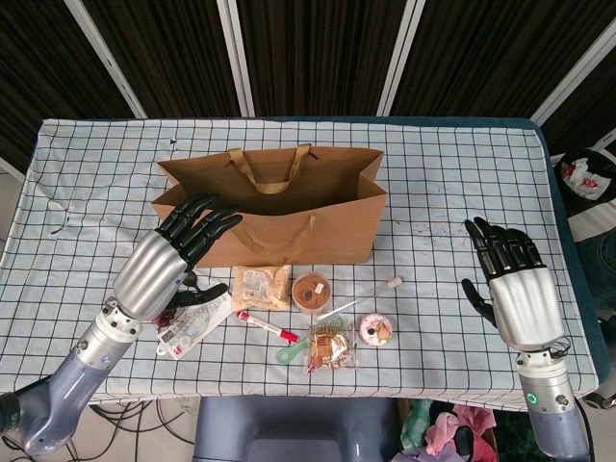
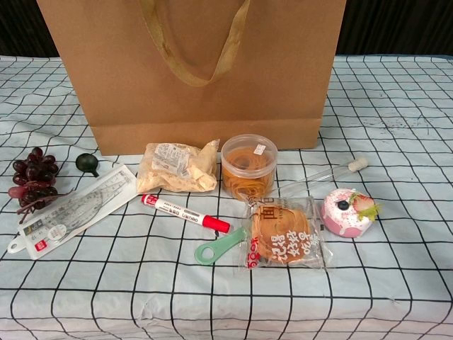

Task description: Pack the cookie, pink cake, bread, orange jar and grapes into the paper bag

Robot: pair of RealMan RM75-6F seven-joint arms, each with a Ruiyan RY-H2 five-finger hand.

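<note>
Near left of bag (image 1: pixel 279 207), beside ruler (image 2: pixel 71 209): grapes (image 2: pixel 32 173). Soft, easily crushed; lift by stem. Left hand (image 1: pixel 178 252) above, fingers spread, holding nothing. Right hand (image 1: pixel 510 279) likewise unladen, far right.

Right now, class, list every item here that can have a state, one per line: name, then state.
Brown paper bag: upright, top open.
Clear orange jar: upright, lid on.
Red marker pen: capped, lying flat.
Wrapped round cookie: sealed, flat.
Bagged bread: in its wrapper, lying down.
Left hand: open, holding nothing.
Right hand: open, holding nothing.
</note>
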